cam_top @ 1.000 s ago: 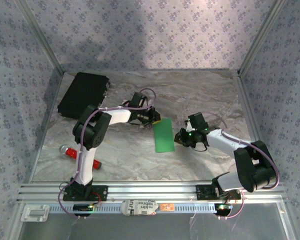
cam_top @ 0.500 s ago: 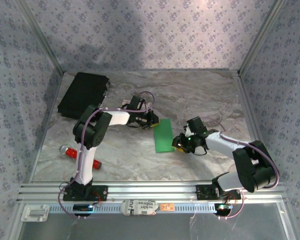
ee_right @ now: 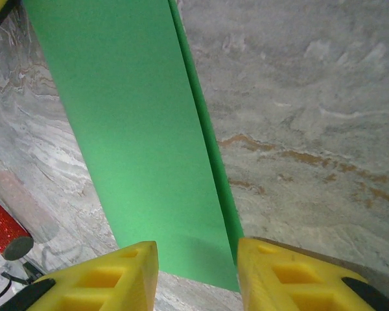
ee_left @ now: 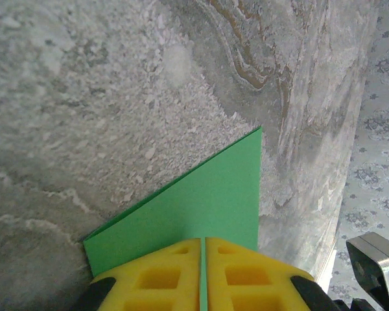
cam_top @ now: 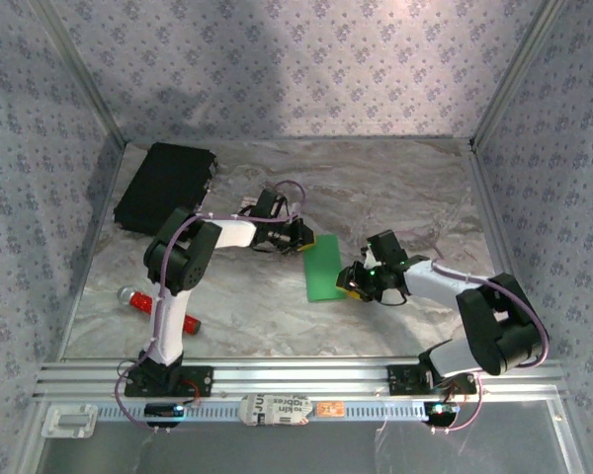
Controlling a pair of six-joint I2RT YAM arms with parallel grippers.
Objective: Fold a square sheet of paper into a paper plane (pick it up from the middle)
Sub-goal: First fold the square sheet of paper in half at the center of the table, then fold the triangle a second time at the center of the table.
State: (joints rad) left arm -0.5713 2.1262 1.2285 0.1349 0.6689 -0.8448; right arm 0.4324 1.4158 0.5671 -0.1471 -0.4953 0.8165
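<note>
Green paper sheet [cam_top: 324, 269], folded over into a long rectangle, lies flat on the marble-look bench [cam_top: 405, 188] between the two sets of jaws.

Left jaws: closed tight on the sheet's far left corner. In the left wrist view the yellow pads [ee_left: 149, 282] meet with just a thin green line of paper pinched between them. The sheet fans out ahead of the jaws to a sharp corner, flat on the bench.

Right jaws: parted to a medium gap, not gripping. In the right wrist view the two yellow pads [ee_right: 97, 278] sit either side of the sheet's near end, and the paper runs straight ahead from the gap. Cannot tell whether the pads touch the paper edges. A doubled layer shows along the sheet's edge on the right-hand pad's side, with the lower layer peeking out slightly.

In the top view the right jaws sit at the sheet's right edge near its near corner, roughly diagonal to the left jaws.

Red bar tool [cam_top: 161, 311]: on the bench well to the left of both jaws. Its round end also shows low and left of the right jaws in the right wrist view.

Black case [cam_top: 166, 185]: beyond and left of the left jaws, well apart from the sheet.
</note>
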